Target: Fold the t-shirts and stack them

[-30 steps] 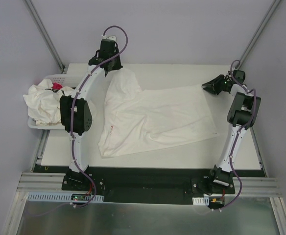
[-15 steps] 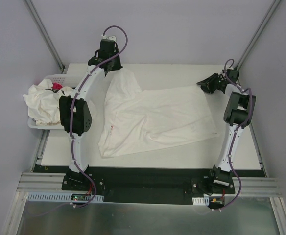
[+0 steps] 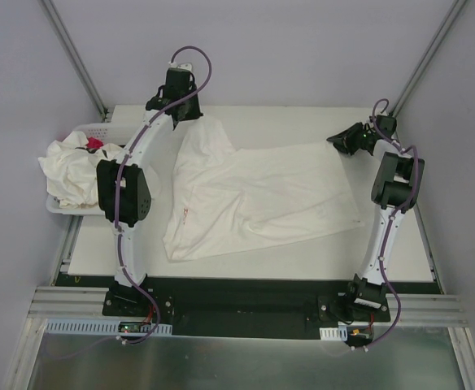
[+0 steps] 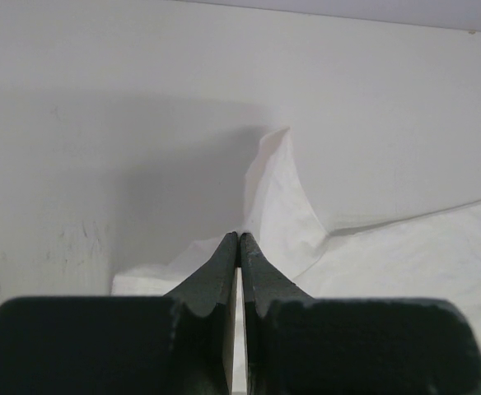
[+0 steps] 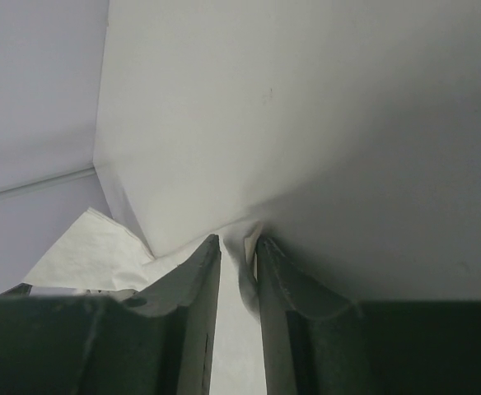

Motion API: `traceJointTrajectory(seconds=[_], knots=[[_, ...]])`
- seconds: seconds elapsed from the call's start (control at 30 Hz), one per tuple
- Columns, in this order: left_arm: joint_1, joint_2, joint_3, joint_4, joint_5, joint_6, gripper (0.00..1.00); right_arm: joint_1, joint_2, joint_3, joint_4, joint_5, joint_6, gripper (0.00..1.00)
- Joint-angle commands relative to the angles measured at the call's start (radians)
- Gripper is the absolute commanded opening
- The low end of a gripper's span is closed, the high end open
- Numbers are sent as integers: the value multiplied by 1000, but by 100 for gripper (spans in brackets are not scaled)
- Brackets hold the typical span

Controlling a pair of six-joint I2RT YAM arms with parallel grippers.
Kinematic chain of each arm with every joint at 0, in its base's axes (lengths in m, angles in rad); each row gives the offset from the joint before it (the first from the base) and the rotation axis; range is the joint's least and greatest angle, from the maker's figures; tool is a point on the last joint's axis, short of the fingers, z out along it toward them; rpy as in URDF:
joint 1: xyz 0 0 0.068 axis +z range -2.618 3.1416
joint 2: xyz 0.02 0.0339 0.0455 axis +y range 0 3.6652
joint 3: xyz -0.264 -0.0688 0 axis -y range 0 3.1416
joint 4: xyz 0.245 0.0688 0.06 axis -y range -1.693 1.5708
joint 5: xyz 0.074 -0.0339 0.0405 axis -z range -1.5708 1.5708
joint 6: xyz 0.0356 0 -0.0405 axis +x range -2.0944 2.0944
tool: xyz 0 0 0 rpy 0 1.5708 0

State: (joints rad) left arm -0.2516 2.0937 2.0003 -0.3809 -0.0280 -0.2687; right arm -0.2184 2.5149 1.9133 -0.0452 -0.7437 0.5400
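One shirt (image 3: 254, 195) lies spread mid-counter (image 3: 302, 122), crumpled. It runs from the far-left area diagonally toward the right side, with the hem end near the front-left.

Left gripper (image 3: 193, 116) is at the far edge, left of centre. Its fingers are pressed together and a corner of the shirt is pinched at the tips. In the wrist view the cloth rises in a peak just past them.

Right gripper (image 3: 336, 140) is near the far-right corner, at the shirt's far-right corner. Its fingers are almost closed, with only a narrow gap between them. A fold of cloth sits in that gap against the right-hand finger. Can't tell how firm the grip is.

A shirt pile (image 3: 71, 171) is heaped in the basket (image 3: 99, 130) off the counter's left edge and spills over its near rim. A red packet (image 3: 95, 144) shows on top of the heap, at the far side.
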Motion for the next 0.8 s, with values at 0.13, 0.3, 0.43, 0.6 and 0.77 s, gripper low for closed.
traceJointTrajectory(seconds=[0.13, 0.3, 0.43, 0.6, 0.77], knots=[[3, -106, -35, 8, -16, 28, 0, -18, 38, 55, 28, 13, 32, 28], [3, -115, -47, 10, -16, 29, 0, -44, 33, 52, 30, 14, 28, 28], [3, -124, -61, 11, -26, 33, 0, -64, 27, 44, 30, 17, 23, 28], [3, -127, -71, 10, -30, 33, 0, -61, 27, 46, 30, 21, 26, 28], [3, -130, -71, 10, -35, 37, 0, -50, 36, 47, 38, 20, 34, 28]])
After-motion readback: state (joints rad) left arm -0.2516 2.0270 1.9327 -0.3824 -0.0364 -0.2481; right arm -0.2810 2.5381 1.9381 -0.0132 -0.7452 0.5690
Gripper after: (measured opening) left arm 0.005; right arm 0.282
